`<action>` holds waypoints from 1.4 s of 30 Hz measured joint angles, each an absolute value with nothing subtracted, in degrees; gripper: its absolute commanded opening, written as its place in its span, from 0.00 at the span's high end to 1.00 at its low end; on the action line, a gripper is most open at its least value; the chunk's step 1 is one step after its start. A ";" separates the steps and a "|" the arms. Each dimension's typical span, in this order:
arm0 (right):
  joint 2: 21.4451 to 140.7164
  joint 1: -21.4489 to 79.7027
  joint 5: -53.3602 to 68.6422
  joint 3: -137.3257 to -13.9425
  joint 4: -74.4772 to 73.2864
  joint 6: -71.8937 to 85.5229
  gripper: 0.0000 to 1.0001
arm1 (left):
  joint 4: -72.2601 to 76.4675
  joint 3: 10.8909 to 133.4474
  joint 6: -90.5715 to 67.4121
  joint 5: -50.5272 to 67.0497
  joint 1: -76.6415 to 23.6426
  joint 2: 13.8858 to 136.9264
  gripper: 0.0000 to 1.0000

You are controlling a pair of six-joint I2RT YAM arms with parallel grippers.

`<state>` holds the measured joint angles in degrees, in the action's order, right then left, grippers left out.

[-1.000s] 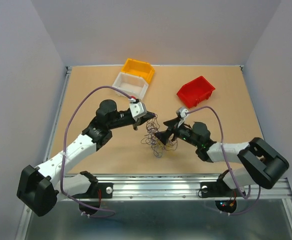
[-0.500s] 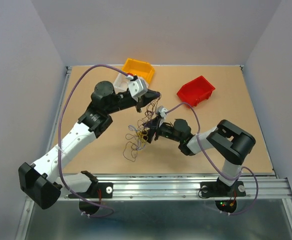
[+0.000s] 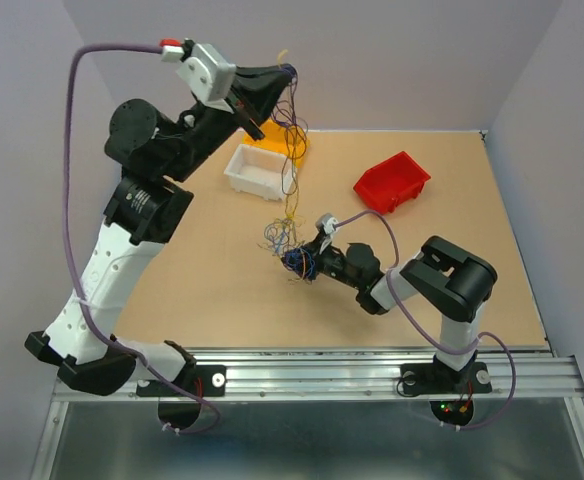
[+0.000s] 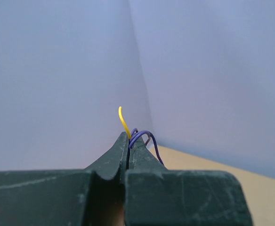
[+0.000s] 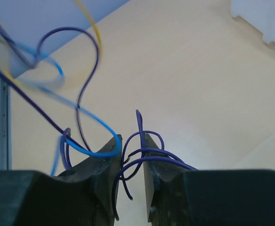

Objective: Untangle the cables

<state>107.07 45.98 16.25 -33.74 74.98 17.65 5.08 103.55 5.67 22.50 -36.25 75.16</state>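
Note:
The cables are thin purple, blue, yellow and dark wires. A knotted clump (image 3: 292, 255) lies mid-table, and strands (image 3: 292, 150) rise from it to my left gripper (image 3: 284, 72), held high above the bins. In the left wrist view, the left gripper (image 4: 129, 136) is shut on a yellow wire (image 4: 123, 120) and a purple loop (image 4: 144, 134). My right gripper (image 3: 307, 262) is low at the clump's right side. In the right wrist view, the right gripper (image 5: 132, 139) has a narrow gap between its jaws. Purple wires (image 5: 149, 151) pass loosely through that gap, and a blue wire (image 5: 97, 151) loops round the left finger.
A white bin (image 3: 257, 170) and an orange bin (image 3: 300, 150) stand at the back, below the raised left arm. A red bin (image 3: 392, 182) sits back right. A metal rail (image 3: 372, 360) runs along the near edge. Walls close in the back and both sides.
The left arm has lifted high and back with its strands, pulling wires up from the clump. The right gripper has moved left to the clump and its jaws have narrowed around purple wires.

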 measured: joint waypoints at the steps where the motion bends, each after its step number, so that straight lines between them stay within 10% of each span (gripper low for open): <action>1: 107.07 46.00 15.44 -32.75 75.02 17.82 0.73 | 5.10 104.62 5.61 19.99 -36.07 74.78 1.00; 11: 98.19 46.22 0.21 -19.42 74.41 19.53 0.99 | 9.08 91.85 6.57 6.11 -35.03 65.25 1.00; 19: 75.85 46.22 -25.45 -11.05 66.87 22.59 0.99 | 13.96 66.54 7.07 0.84 -34.76 55.20 1.00; 21: 70.74 46.22 -29.82 -10.26 63.75 22.94 0.76 | 14.94 62.28 7.51 1.13 -34.76 52.03 1.00; 22: 68.03 46.19 -30.83 -9.52 62.35 22.70 0.46 | 15.62 61.14 7.81 2.00 -34.74 50.92 1.00; 26: 61.52 46.22 -25.69 -8.58 59.16 18.33 0.11 | 18.90 58.70 8.97 7.73 -34.72 47.97 1.00; 42: 78.11 46.22 16.12 -35.99 48.10 0.25 0.05 | 21.71 52.99 7.88 14.26 -34.76 51.46 1.00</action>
<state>78.11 46.22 16.12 -35.99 48.10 0.25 21.71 52.99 7.88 14.26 -34.76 51.46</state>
